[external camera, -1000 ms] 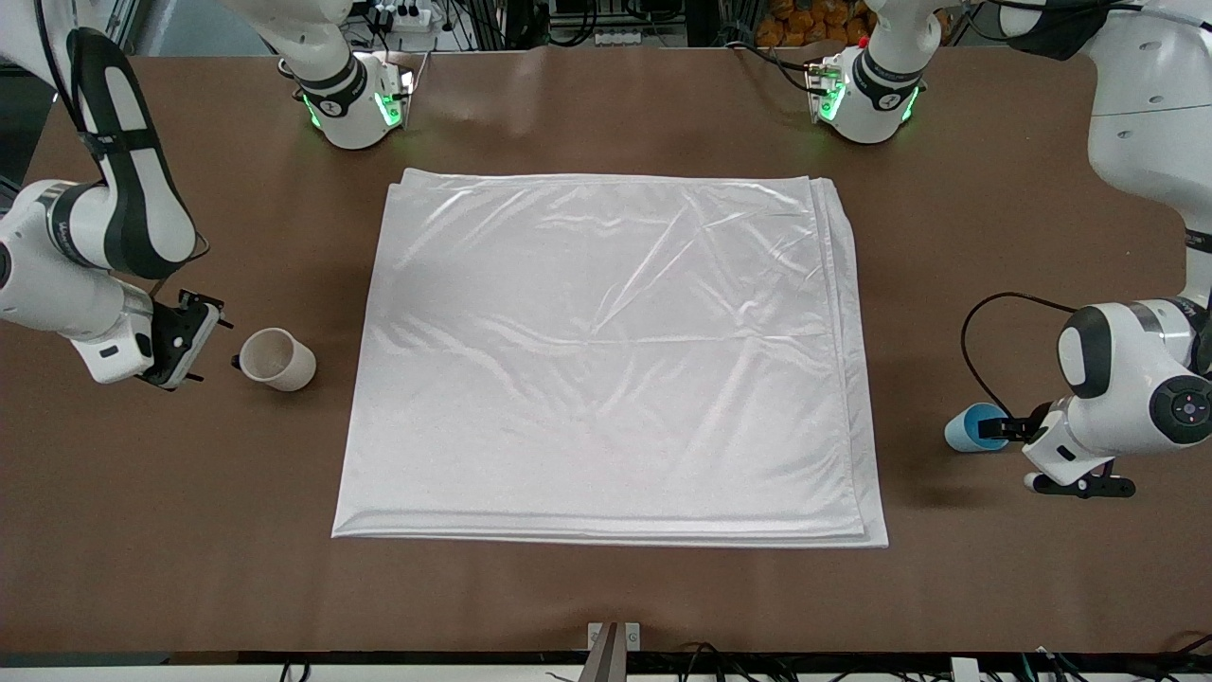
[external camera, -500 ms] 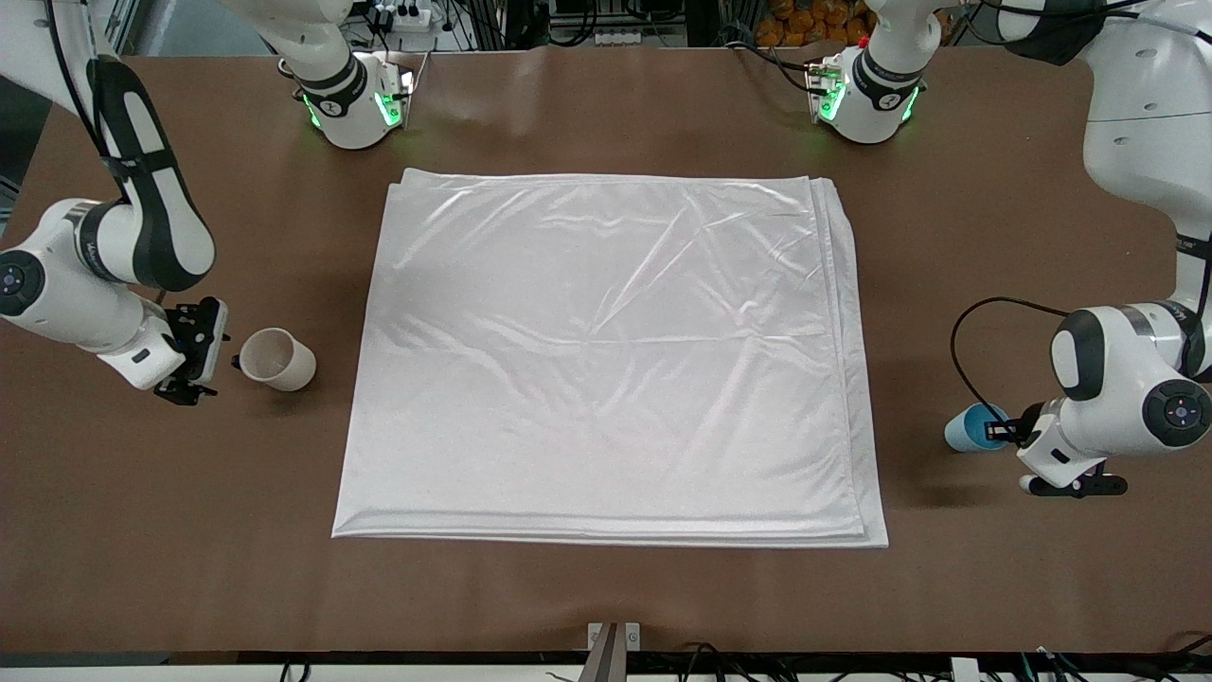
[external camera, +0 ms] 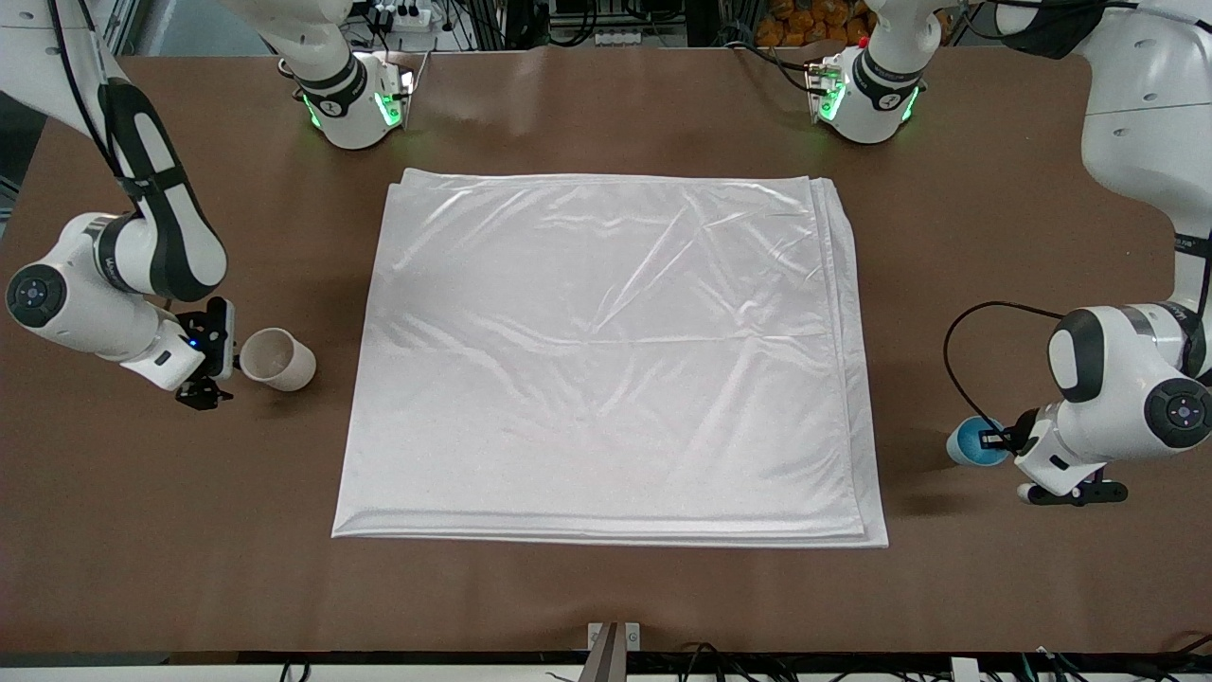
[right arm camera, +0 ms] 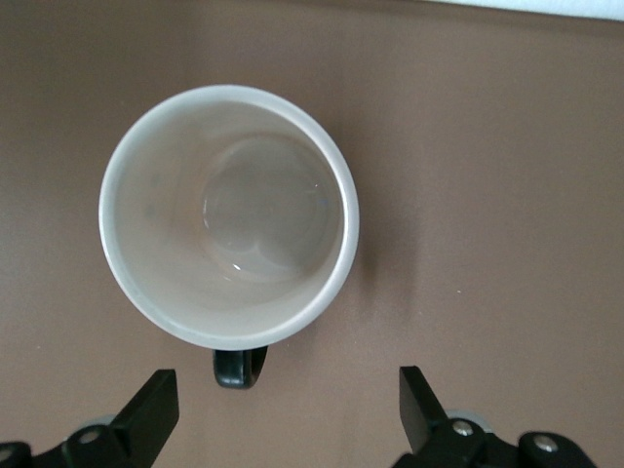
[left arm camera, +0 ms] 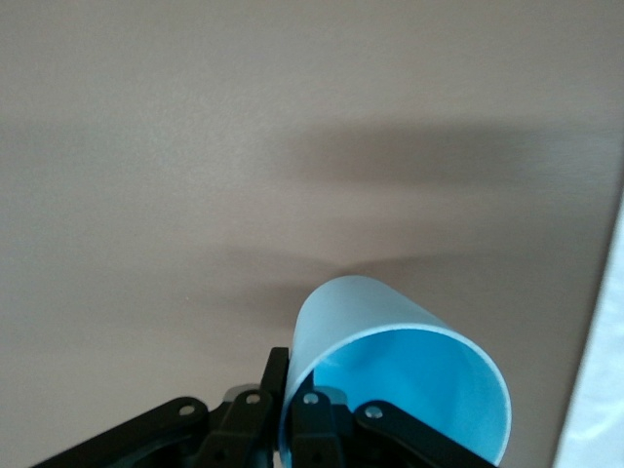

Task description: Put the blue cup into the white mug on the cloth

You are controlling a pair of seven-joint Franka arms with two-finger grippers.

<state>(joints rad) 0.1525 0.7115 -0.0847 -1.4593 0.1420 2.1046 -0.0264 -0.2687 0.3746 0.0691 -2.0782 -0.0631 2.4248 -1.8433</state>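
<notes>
The left gripper [external camera: 996, 439] is pinching the rim of the blue cup [external camera: 971, 443], its fingers [left arm camera: 310, 429] closed on the wall, at the left arm's end of the table [external camera: 606, 587], just off the cloth [external camera: 606, 360]. The right gripper [external camera: 220, 365] is sitting low beside the white mug [external camera: 276, 359] with fingers [right arm camera: 151, 409] spread wide, nothing between them; the mug's black handle [right arm camera: 239, 367] is pointing toward it. No readable writing is showing on either cup.

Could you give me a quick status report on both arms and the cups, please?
Left end effector shut on blue cup, off the cloth. Right end effector open beside white mug. Nothing in the way.
</notes>
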